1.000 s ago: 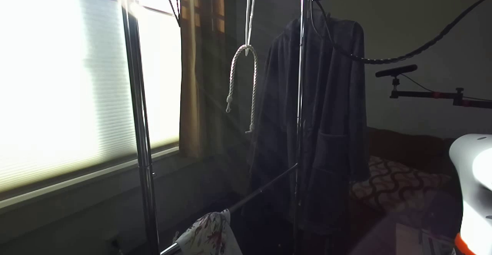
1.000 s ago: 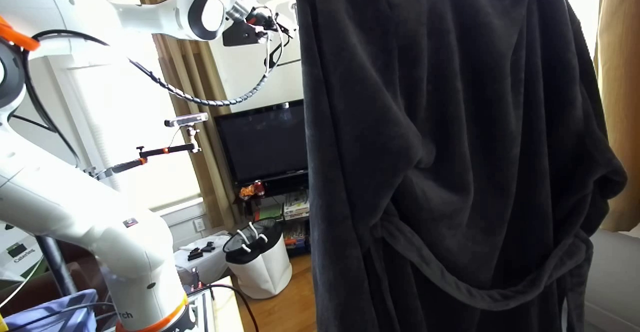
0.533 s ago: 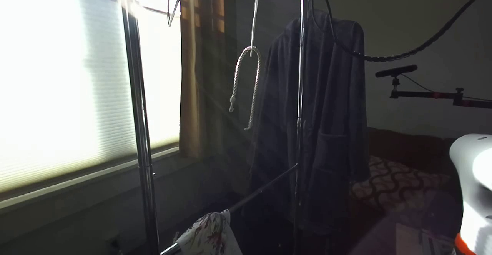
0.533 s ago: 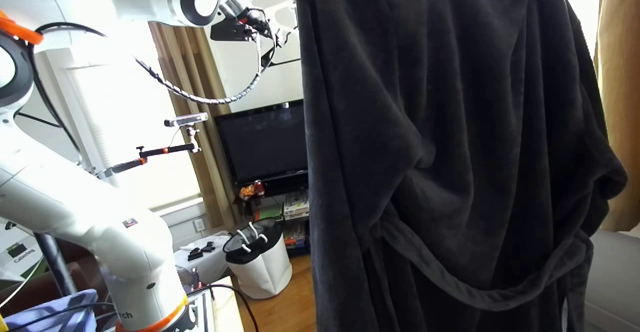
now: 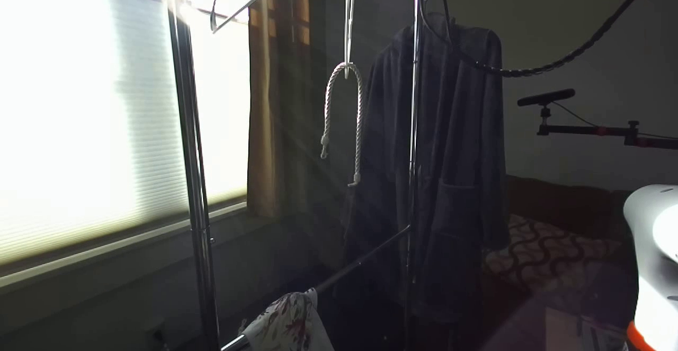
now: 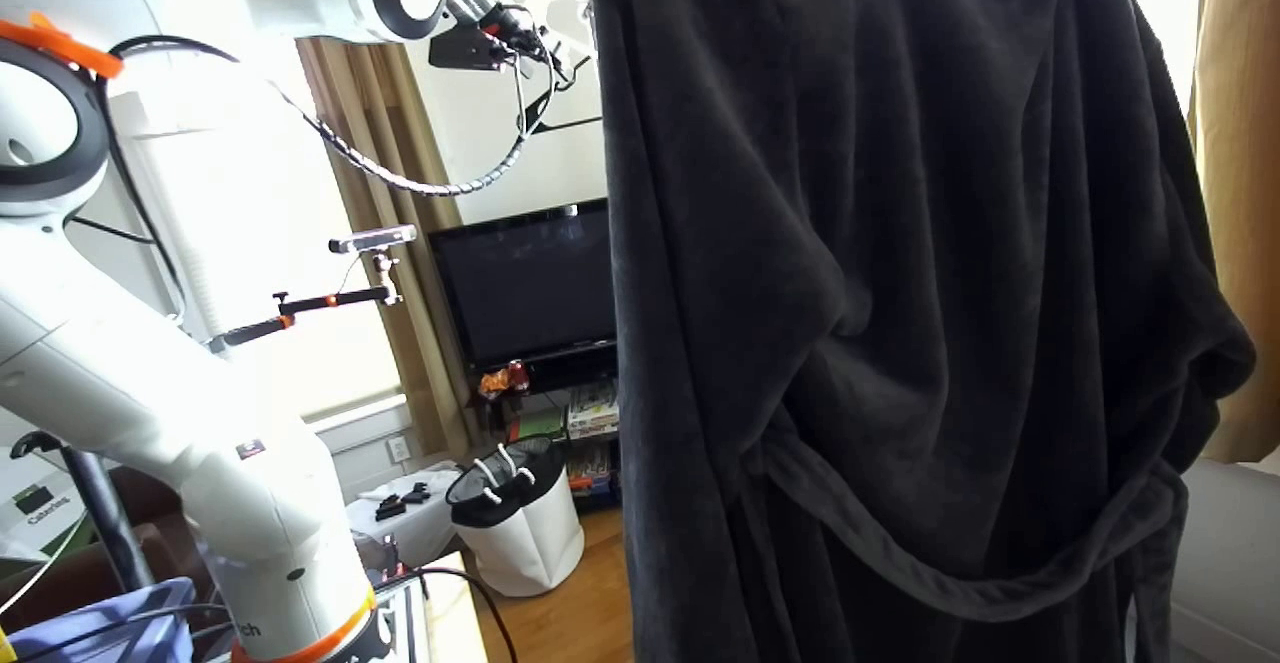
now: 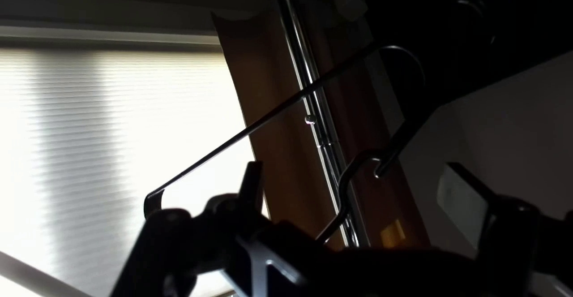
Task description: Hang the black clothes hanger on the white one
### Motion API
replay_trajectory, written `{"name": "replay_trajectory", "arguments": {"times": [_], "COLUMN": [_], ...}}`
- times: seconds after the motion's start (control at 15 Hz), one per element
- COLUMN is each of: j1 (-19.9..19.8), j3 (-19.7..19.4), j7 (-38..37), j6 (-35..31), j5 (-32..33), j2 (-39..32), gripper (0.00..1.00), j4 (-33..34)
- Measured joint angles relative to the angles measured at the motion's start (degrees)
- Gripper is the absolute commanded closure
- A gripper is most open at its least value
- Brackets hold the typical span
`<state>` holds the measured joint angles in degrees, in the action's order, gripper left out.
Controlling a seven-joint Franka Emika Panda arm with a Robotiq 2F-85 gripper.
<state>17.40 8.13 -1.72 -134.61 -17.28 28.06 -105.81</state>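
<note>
Wrist view: your end effector [image 7: 353, 166] has its fingers [image 7: 463, 203] spread wide, one tip mid-frame, the other at right. You've got the black hanger [image 7: 277, 110] across the view: its straight bar slants from left of center to the upper right, bends there, then a sloped side comes back down to a notch and drops between the fingers. The rest is out of sight behind the end effector's body, so you can't tell whether it touches a finger. Behind it: bright blind [image 7: 156, 109] at left, brown curtain [image 7: 250, 64] and a post of the clothes rack [image 7: 330, 167] mid-frame.

In an exterior view you get the white hanger [image 5: 347, 49] upper middle, nearly edge-on, with a rope [image 5: 327, 107] draped over its low corner. A corner of the black hanger shows at upper left, against blind and curtain; visible parts of the two stand apart. Tops of both run off the frame. A patterned cloth [image 5: 291, 319] sits on the rack's bottom bar, bottom of frame.

In an exterior view your robot arm [image 6: 280, 483] spans the left side, end effector at upper middle, too small there to read. A dark robe [image 6: 900, 293] takes up the right half; TV [image 6: 530, 283] and laundry basket [image 6: 525, 553] are left of center.
</note>
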Motion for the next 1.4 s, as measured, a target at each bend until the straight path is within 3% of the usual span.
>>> {"name": "replay_trajectory", "arguments": {"times": [0.47,0.67,0.87,0.93,1.0,1.13,1.4], "j1": [-4.8,-7.9,-8.4,-8.4,-8.4,-8.4,-8.4], "j3": [4.4,6.6,7.3,7.5,7.7,8.0,8.4], "j7": [-7.4,-12.2,-13.4,-13.4,-13.4,-13.3,-11.8], "j6": [0.2,3.8,9.4,10.8,11.6,12.9,13.7], "j5": [5.5,12.1,14.2,14.2,14.3,14.9,18.1], "j2": [-5.1,-6.2,-6.9,-7.1,-7.2,-7.4,-7.4], "gripper": [0.00,0.00,0.00,0.03,0.26,0.30,0.62], "j4": [4.9,6.3,7.8,8.4,8.8,9.6,10.5]}}
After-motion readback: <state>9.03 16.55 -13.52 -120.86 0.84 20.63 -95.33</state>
